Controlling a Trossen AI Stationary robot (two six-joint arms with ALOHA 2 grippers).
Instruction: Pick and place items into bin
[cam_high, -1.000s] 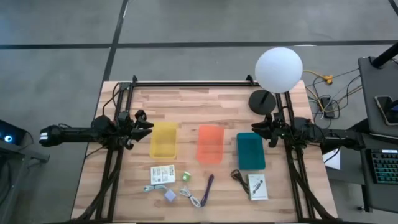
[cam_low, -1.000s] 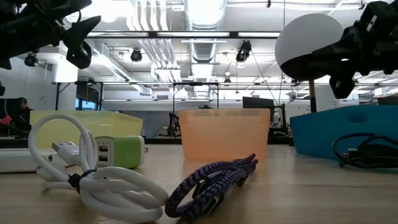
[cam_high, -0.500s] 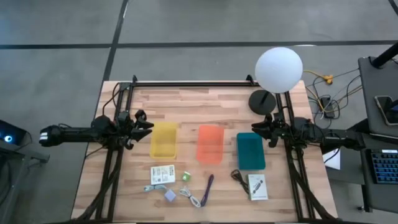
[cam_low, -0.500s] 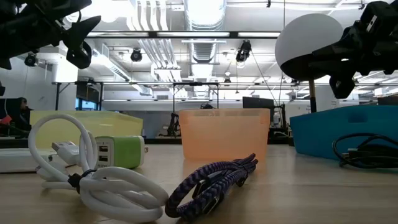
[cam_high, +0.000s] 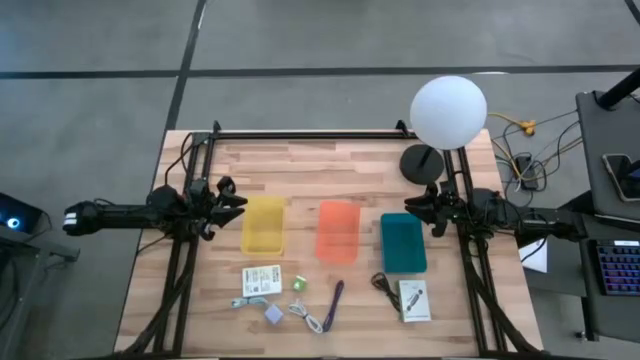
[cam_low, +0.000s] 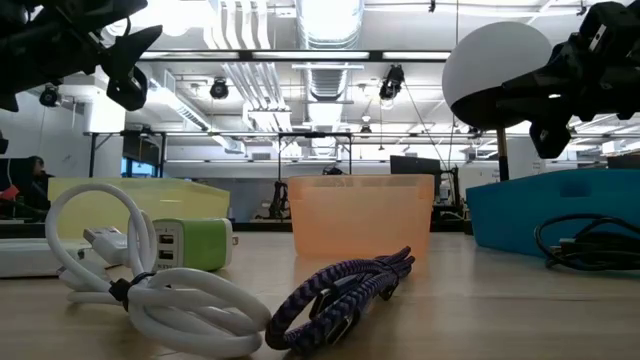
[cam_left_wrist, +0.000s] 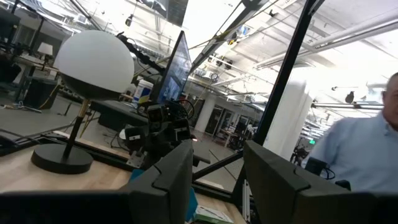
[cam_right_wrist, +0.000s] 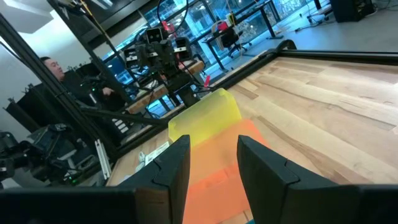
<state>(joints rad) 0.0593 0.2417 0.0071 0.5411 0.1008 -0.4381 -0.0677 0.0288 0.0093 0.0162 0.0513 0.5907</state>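
From above, nothing is yet picked: the left gripper (cam_high: 232, 205) hangs at the table's left edge just beside the yellow bin (cam_high: 264, 224), the right gripper (cam_high: 415, 208) at the right edge beside the teal bin (cam_high: 403, 242), with the orange bin (cam_high: 338, 231) between them. Both grippers hold nothing. The items lie in a row along the near edge, well apart from both grippers: a white card (cam_high: 261, 280), green cube (cam_high: 300, 284), pale-purple cube (cam_high: 273, 314), white cord (cam_high: 309, 317), purple cord (cam_high: 335, 303), black cord (cam_high: 382, 285) and a white packet (cam_high: 414, 299). The job looks to be at its start; the next move calls for one arm to swing toward that row and descend over a single item. From table height, the white cord (cam_low: 150, 285) and purple cord (cam_low: 345, 290) sit nearest, the bins behind. The left wrist view shows its fingers (cam_left_wrist: 168, 180) set apart with a clear gap, a lamp (cam_left_wrist: 93, 68) beyond. The right wrist view shows its fingers (cam_right_wrist: 171, 168) likewise parted, the orange bin (cam_right_wrist: 217, 168) beyond.
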